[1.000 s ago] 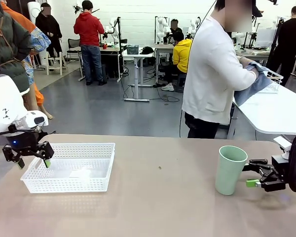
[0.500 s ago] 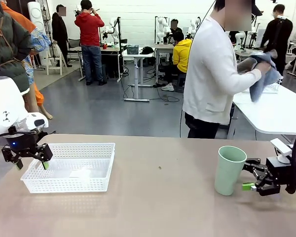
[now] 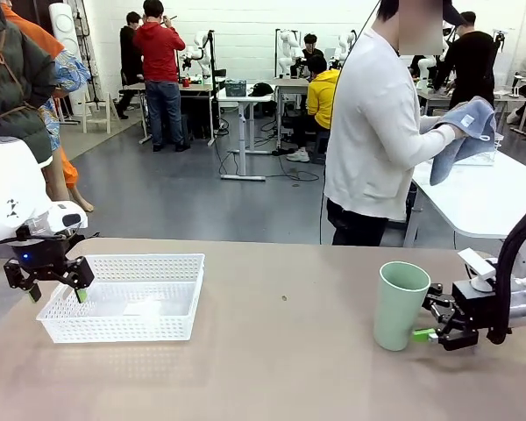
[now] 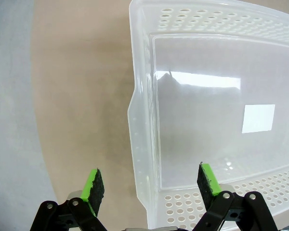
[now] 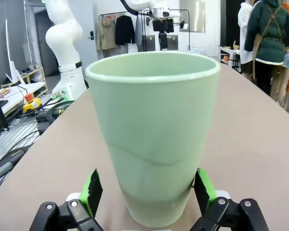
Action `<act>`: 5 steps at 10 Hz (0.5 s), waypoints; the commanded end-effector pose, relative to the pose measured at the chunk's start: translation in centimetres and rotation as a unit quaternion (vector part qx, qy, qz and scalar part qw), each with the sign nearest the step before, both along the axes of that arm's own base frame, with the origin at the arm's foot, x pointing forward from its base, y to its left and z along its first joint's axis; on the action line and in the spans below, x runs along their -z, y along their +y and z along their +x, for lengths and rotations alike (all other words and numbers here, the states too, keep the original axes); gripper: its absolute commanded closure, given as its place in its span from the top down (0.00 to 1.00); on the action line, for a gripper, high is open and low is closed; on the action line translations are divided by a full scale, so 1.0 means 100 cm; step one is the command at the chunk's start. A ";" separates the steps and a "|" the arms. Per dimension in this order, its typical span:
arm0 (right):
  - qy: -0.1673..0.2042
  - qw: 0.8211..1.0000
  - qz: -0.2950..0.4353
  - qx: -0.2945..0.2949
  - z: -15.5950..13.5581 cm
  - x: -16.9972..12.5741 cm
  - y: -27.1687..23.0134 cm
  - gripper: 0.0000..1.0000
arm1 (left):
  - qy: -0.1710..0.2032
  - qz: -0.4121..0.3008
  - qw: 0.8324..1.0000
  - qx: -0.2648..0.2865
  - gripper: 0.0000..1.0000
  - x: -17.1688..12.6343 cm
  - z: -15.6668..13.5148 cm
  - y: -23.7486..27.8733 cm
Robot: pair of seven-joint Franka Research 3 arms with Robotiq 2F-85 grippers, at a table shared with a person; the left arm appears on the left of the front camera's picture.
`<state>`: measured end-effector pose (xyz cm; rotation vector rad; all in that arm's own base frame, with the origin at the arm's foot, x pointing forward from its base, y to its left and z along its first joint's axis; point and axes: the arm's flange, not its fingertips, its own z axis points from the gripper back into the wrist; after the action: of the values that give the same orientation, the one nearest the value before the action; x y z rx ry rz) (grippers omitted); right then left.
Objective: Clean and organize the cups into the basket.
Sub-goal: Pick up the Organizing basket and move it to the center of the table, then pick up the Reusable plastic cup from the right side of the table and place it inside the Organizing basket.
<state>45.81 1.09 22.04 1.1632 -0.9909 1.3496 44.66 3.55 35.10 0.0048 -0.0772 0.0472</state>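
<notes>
The right gripper (image 3: 427, 314) has slid left along the table (image 3: 272, 368) over the last 1 second. Its jaws now stand wide open around the lower part of the mint cup (image 3: 399, 307). In the right wrist view, 1 pad (image 5: 204, 186) sits against the cup's wall or nearly so, and the other shows a sliver of gap, so nothing is clamped yet. The cup stands upright on the table's right side, well apart from the basket (image 3: 140, 260). It has shifted a little left along with the gripper, which suggests a nudge. The left gripper (image 3: 57, 289) has hardly moved; it is open, straddles the basket's left end wall and holds nothing. The grasp looks lined up, so closing on the cup likely comes next, then the carry to the basket, which has no cup in it.
</notes>
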 end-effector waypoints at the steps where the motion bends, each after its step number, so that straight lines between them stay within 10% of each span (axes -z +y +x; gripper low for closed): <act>1: -0.007 1.000 -0.008 -0.002 0.008 0.011 0.014 1.00 | -0.010 0.015 1.000 -0.001 1.00 0.006 -0.004 -0.002; 5: 0.008 1.000 -0.018 -0.002 0.014 0.023 0.039 1.00 | -0.010 0.019 1.000 -0.003 1.00 0.007 -0.004 -0.003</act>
<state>46.55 4.23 20.01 1.1675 -0.9379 1.3755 44.46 3.52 34.76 0.0168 -0.0779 0.0364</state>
